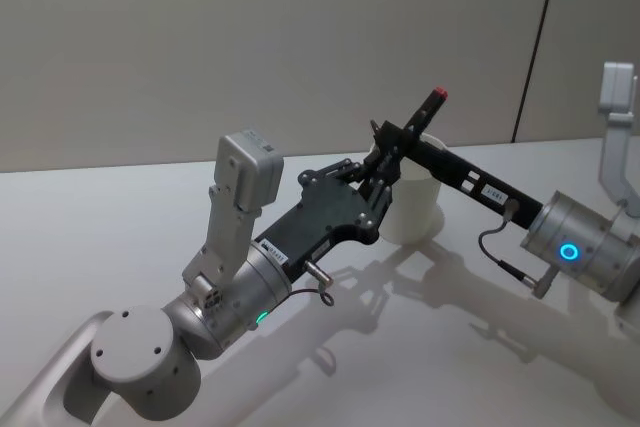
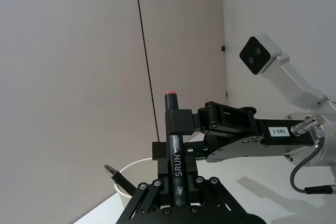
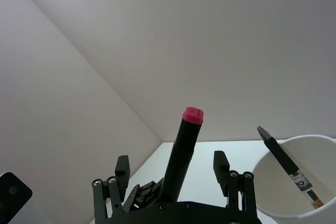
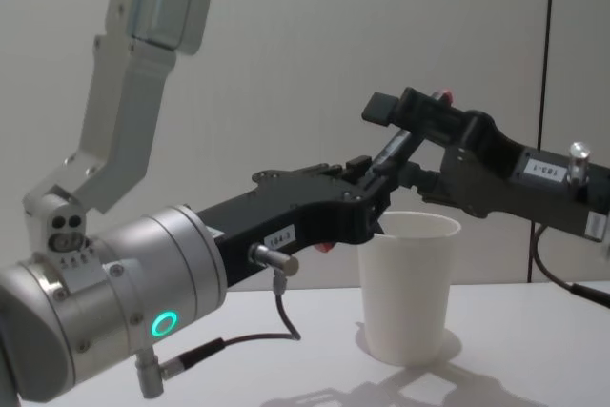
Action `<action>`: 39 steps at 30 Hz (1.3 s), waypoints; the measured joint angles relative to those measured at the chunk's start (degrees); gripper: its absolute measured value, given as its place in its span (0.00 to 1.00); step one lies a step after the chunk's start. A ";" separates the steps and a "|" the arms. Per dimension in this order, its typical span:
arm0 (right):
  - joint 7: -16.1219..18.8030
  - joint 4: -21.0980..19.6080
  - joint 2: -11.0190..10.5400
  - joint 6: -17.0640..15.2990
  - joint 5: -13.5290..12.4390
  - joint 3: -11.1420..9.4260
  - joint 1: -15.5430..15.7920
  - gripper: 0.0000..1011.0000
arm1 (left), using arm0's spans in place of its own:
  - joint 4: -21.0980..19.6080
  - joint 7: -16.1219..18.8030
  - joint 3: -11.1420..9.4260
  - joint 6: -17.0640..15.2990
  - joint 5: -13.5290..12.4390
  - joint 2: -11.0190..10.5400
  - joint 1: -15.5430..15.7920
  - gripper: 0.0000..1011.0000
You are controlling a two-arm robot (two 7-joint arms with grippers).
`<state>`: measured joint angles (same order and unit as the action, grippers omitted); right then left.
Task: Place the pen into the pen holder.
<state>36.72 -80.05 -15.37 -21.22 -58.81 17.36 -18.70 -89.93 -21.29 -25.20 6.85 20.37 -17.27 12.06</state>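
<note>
- My left arm comes in from the lower left and stretches forward and to the right across the table (image 1: pixel 120 217). Its grey upper link stands up behind the wrist.
- My left gripper (image 1: pixel 380 177) sits at the near left side of the cup (image 1: pixel 415 209), about level with the rim in the chest view.
- Its fingers are clamped on the lower part of the pen (image 1: pixel 428 110). In the left wrist view the black barrel rises straight out from between them.
- My right arm enters from the right edge, with its black forearm pointing left and slightly up towards the same spot.
- My right gripper (image 1: pixel 390 142) is higher than the left one, over the cup's left side.
- Its fingers (image 3: pixel 221 163) are apart, one on each side of the pen's upper barrel. In the right wrist view there is a gap between each pad and the pen.
- The pen is tilted, with its red cap uppermost and leaning to the right. It is held in the air above the cup's rim and is not inside the cup. Its lower end shows below my left gripper in the chest view.
- The white cup stands upright on the table, just past both grippers.
- A second pen (image 3: pixel 287 157), black with a pointed tip, leans against the inside wall of the cup.
</note>
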 joint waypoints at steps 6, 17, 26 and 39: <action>-0.40 -0.16 0.01 0.49 -0.58 0.17 0.04 0.99 | 0.00 0.00 0.00 0.00 0.00 0.00 0.00 0.18; -1.13 -0.43 -0.08 1.06 -1.24 0.45 0.11 0.90 | 0.00 0.00 0.00 0.00 0.00 0.00 0.00 0.18; -1.37 -0.53 -0.12 1.23 -1.45 0.53 0.14 0.62 | 0.00 0.00 0.00 0.00 0.00 0.00 0.00 0.18; -1.53 -0.58 -0.14 1.35 -1.57 0.59 0.15 0.24 | 0.00 -0.01 0.00 0.02 0.00 0.00 0.00 0.18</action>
<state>35.18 -80.62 -15.50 -19.87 -60.38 17.95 -18.55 -89.93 -21.30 -25.20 6.86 20.37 -17.26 12.06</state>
